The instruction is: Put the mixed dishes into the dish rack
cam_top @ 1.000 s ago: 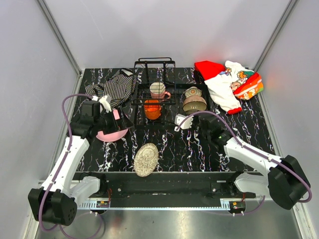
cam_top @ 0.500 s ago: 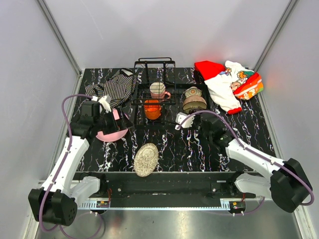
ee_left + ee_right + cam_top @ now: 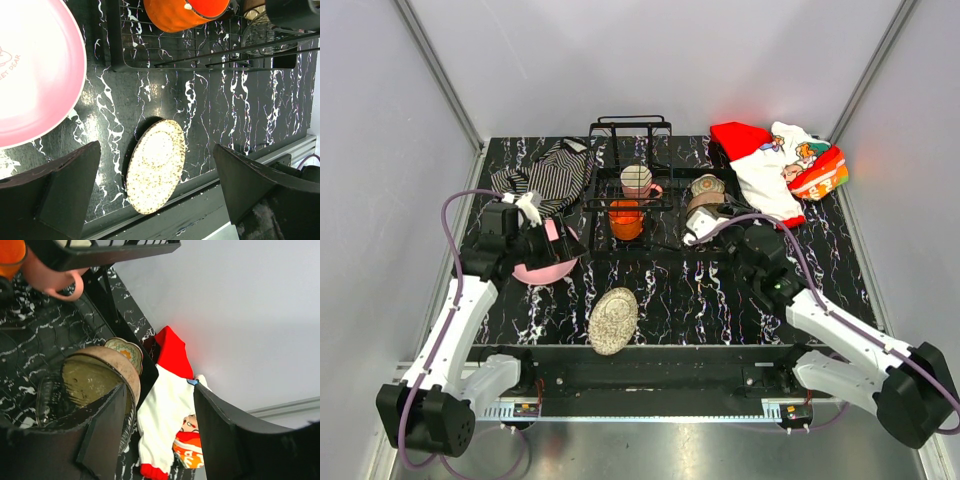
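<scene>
The black wire dish rack (image 3: pixel 630 165) stands at the back centre and holds the cream-pink mug (image 3: pixel 637 180) and the orange cup (image 3: pixel 626 218). The brownish bowl (image 3: pixel 706 204) and the floral cup (image 3: pixel 706 184) stand just right of it. My right gripper (image 3: pixel 704 226) is open at the bowl's near rim; in the right wrist view its left finger (image 3: pixel 100 435) overlaps the bowl (image 3: pixel 95 375). My left gripper (image 3: pixel 558 245) is open and empty above the pink plate (image 3: pixel 542 270). The tan-gold plate (image 3: pixel 612 320) lies near the front edge and also shows in the left wrist view (image 3: pixel 155 165).
A striped black-white cloth (image 3: pixel 548 172) lies at the back left, beside the rack. A red-white printed cloth (image 3: pixel 775 165) lies at the back right, close to the bowl. Grey walls enclose the table on three sides.
My right arm has moved up, bringing its gripper up to the brownish bowl. The bowl has tilted up; the left arm and the other dishes have not moved.
</scene>
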Available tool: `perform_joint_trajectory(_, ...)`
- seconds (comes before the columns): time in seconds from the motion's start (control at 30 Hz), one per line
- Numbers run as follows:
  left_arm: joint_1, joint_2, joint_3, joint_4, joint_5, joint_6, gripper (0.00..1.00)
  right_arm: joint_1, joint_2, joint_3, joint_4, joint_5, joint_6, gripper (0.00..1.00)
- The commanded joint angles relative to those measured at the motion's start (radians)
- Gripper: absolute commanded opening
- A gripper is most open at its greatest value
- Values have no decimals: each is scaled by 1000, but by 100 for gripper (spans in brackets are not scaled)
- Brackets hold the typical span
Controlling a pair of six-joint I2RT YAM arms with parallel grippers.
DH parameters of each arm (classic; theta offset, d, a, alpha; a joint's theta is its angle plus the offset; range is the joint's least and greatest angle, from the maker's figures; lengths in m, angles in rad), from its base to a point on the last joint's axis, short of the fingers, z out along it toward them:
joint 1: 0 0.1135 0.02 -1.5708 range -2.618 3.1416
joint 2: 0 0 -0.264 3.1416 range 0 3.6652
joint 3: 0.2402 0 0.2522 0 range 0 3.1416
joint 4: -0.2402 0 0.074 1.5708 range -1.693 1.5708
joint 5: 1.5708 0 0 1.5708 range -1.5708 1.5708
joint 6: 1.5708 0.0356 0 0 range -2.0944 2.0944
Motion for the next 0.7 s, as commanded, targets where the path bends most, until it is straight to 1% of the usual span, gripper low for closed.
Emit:
perform_joint_trajectory(0.0,8,-30,-4,22,24,22,99,-8,-36,7,101,-1,123,62)
perform_joint_trajectory(0.03,9,-30,-4,21,25,22,99,-8,-38,15,101,10,149,62)
perform_joint_trajectory(0.13,9,-31,-4,21,28,17,99,-8,-45,60,52,10,290,67)
perform_joint_trajectory(0.17,9,-33,-4,22,30,17,99,-8,-50,69,18,7,375,71)
perform_joint_trajectory(0.23,11,-33,-6,27,38,9,99,-8,-52,106,-27,10,472,68)
perform_joint_trajectory(0.27,11,-33,-6,29,39,8,99,-8,-53,118,-66,19,567,65)
perform_joint_trajectory(0.33,11,-33,-6,32,47,2,99,-8,-55,155,-122,62,670,61)
perform_joint_trajectory(0.37,11,-33,-4,32,48,-1,99,-6,-53,172,-208,67,757,59)
perform_joint_trajectory(0.43,11,-34,-3,33,50,-1,99,-8,-56,218,-295,29,836,59)
perform_joint_trajectory(0.47,11,-33,-1,33,48,-3,99,-6,-64,224,-350,9,932,59)
perform_joint_trajectory(0.53,12,-28,0,35,48,-4,99,-6,-82,232,-422,-98,1083,62)
perform_joint_trajectory(0.6,11,-25,8,35,51,-9,99,6,-88,225,-494,-210,1174,64)
perform_joint_trajectory(0.63,12,-25,10,35,51,-14,99,18,-95,218,-520,-246,1265,64)
perform_joint_trajectory(0.67,11,-25,14,38,53,-15,99,55,-98,193,-527,-275,1305,64)
